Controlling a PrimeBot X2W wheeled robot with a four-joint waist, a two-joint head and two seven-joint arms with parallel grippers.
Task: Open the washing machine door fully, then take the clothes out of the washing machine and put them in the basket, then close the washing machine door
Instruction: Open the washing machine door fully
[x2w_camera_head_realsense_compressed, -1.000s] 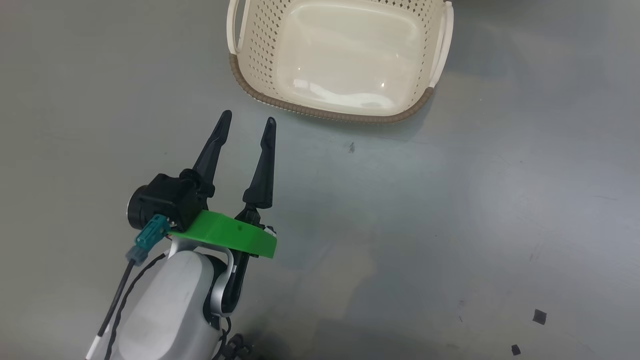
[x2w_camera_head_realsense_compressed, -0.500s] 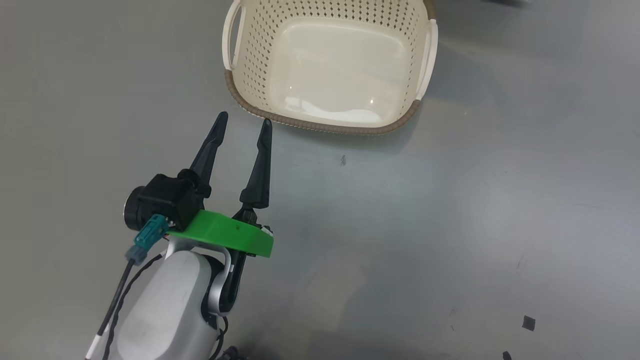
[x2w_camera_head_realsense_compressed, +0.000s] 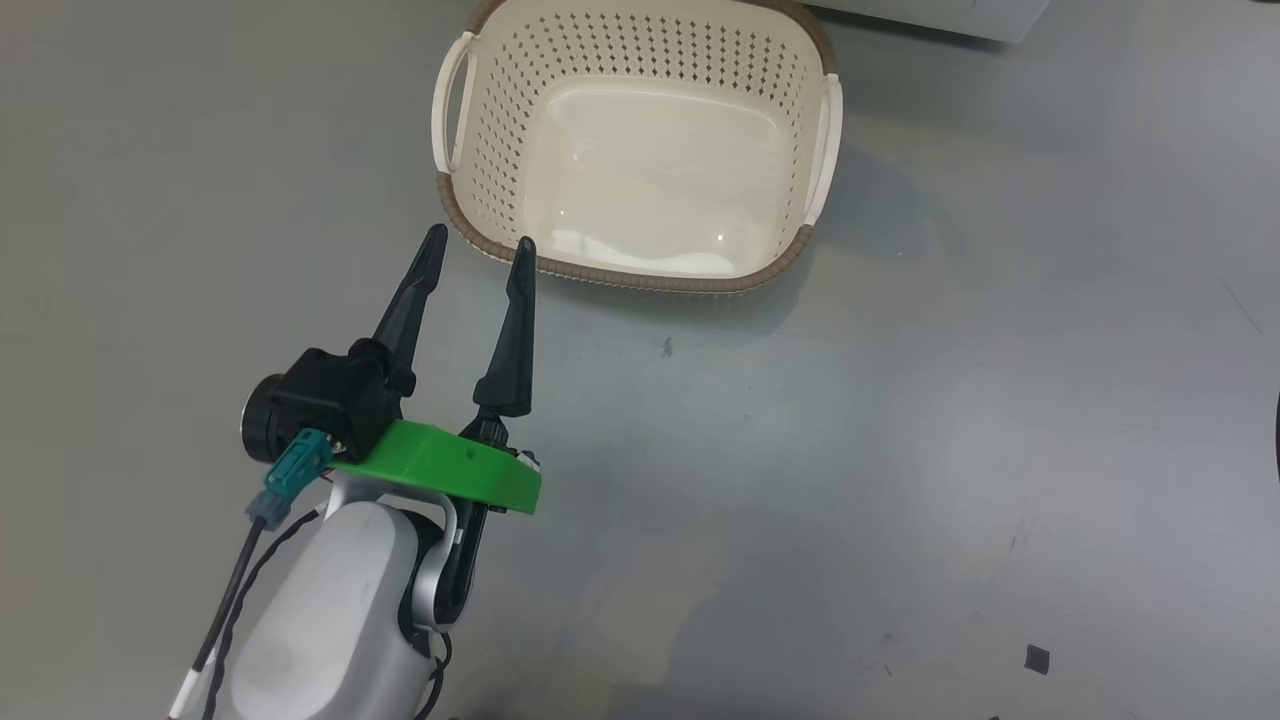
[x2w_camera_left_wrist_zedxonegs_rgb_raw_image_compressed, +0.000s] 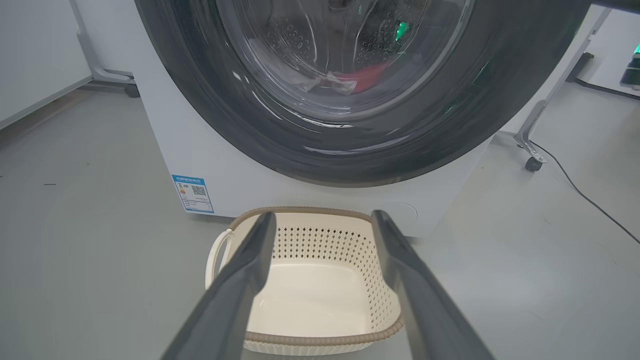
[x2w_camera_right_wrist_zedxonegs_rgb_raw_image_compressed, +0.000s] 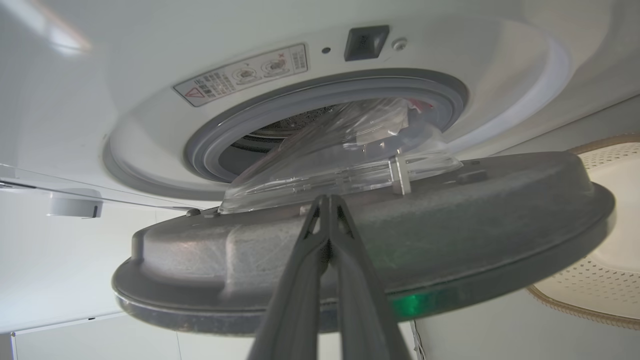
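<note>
Grey floor (x2w_camera_head_realsense_compressed: 900, 450) bears the basket (x2w_camera_head_realsense_compressed: 500, 150) near the left claw (x2w_camera_head_realsense_compressed: 478, 240), spread apart; right claw (x2w_camera_right_wrist_zedxonegs_rgb_raw_image_compressed: 325, 198), together, at the door (x2w_camera_right_wrist_zedxonegs_rgb_raw_image_compressed: 450, 225).

No brand name, word or number can be read outright; there are two printed labels, both on the washing machine (x2w_camera_left_wrist_zedxonegs_rgb_raw_image_compressed: 190, 150).

In the left wrist view a blue label (x2w_camera_left_wrist_zedxonegs_rgb_raw_image_compressed: 192, 193) sits low at the left of the white front panel. It has a blue header band and a white field with a QR code (x2w_camera_left_wrist_zedxonegs_rgb_raw_image_compressed: 198, 190), and its lines of print are too fine to read.

In the right wrist view a pale warning sticker (x2w_camera_right_wrist_zedxonegs_rgb_raw_image_compressed: 241, 74) sits on the white surround of the drum opening. It has a red warning triangle (x2w_camera_right_wrist_zedxonegs_rgb_raw_image_compressed: 196, 92) at one end, then blocks of tiny illegible print. Beyond those are two round pictograms, the farther one marked with a small red cross.
</note>
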